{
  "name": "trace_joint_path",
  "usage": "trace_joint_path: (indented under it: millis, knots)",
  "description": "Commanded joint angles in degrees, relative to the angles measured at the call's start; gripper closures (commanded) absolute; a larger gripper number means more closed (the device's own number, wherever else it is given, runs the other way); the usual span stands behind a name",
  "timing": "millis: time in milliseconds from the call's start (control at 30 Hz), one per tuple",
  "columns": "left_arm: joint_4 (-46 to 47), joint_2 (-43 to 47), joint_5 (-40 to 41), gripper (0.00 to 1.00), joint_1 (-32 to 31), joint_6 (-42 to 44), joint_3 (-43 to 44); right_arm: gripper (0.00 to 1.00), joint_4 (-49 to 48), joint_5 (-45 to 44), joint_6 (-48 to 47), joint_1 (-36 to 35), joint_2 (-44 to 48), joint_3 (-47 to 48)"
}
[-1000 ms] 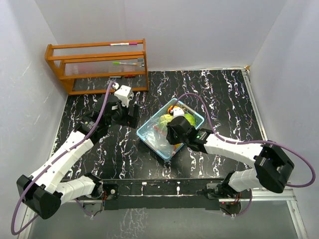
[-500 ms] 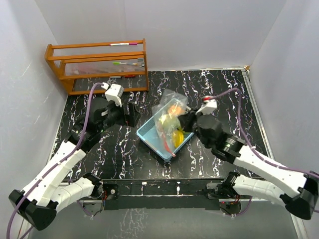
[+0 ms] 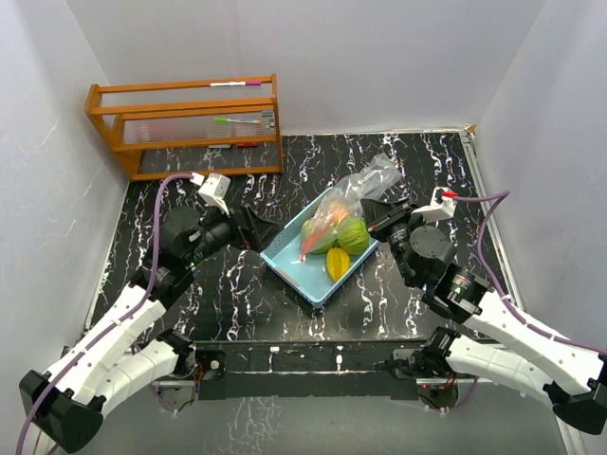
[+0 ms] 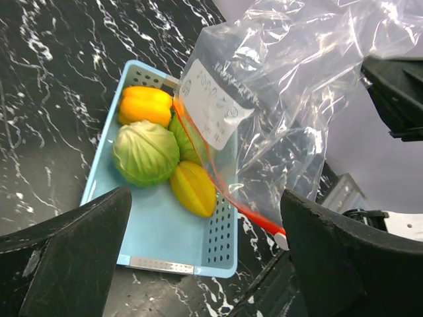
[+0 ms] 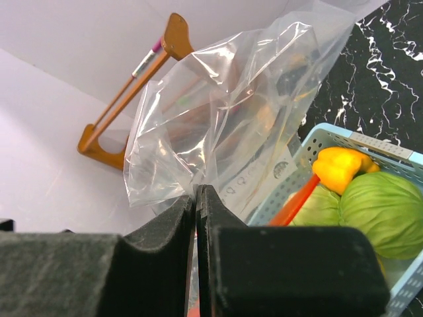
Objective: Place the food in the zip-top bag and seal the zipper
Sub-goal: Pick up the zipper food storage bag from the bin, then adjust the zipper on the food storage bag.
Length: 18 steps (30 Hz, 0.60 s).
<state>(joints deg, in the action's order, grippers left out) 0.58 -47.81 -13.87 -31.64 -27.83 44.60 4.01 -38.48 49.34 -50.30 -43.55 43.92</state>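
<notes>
The clear zip-top bag [image 3: 368, 180] hangs in the air over the far right corner of the light blue tray [image 3: 302, 268], with nothing in it. My right gripper [image 3: 379, 212] is shut on a fold of the bag [image 5: 231, 112]. The red zipper strip [image 4: 228, 190] slants down over the tray's rim and also shows in the right wrist view [image 5: 295, 203]. The food lies in the tray: a green cabbage [image 4: 145, 153], a second green one [image 5: 380, 211], a yellow-orange pepper [image 4: 145, 105] and a yellow starfruit [image 4: 193, 188]. My left gripper [image 3: 258, 227] is open and empty, left of the tray.
A wooden rack [image 3: 185, 123] with pens stands at the back left. White walls close the table on three sides. The black marbled tabletop [image 3: 218, 294] surrounds the tray.
My right arm has lifted the bag off the tray and drawn it back to the right, uncovering the food. My left arm has risen a little and moved slightly to the right.
</notes>
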Motion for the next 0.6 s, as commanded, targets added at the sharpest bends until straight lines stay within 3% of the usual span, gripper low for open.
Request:
trace_joint_path:
  millis: [0,67,133,200,400,467,567]
  knots:
    - [7.7,1.9,-3.6,0.07,-0.2,-6.5,-3.8,0.92,-6.6,-3.4,1.6,-0.2,0.6,1.4]
    - [11.2,2.1,-5.7,0.09,-0.2,-7.2,-5.7,0.92,-7.3,-3.8,0.8,-0.2,0.4,2.5]
    - [14.4,2.6,-8.5,0.24,-0.2,-5.7,-7.5,0.92,-7.4,-4.9,-0.2,-0.2,0.0,3.9]
    - [16.0,2.9,-11.5,0.32,-0.2,-3.1,-8.4,0.92,-7.4,-5.8,-0.6,-0.2,-0.6,5.5]
    - [16.9,1.1,-14.9,0.35,-0.1,5.3,-9.9,0.92,-7.5,-6.6,-0.6,-0.2,-2.8,10.9]
    - [21.6,1.3,-14.9,0.39,-0.2,6.9,-12.3,0.92,-7.4,-6.5,-0.6,-0.2,-3.8,12.5]
    - [36.1,3.1,-15.9,0.42,-0.4,10.0,-18.5,0.92,-7.5,-6.4,-0.6,-0.2,-5.2,14.6]
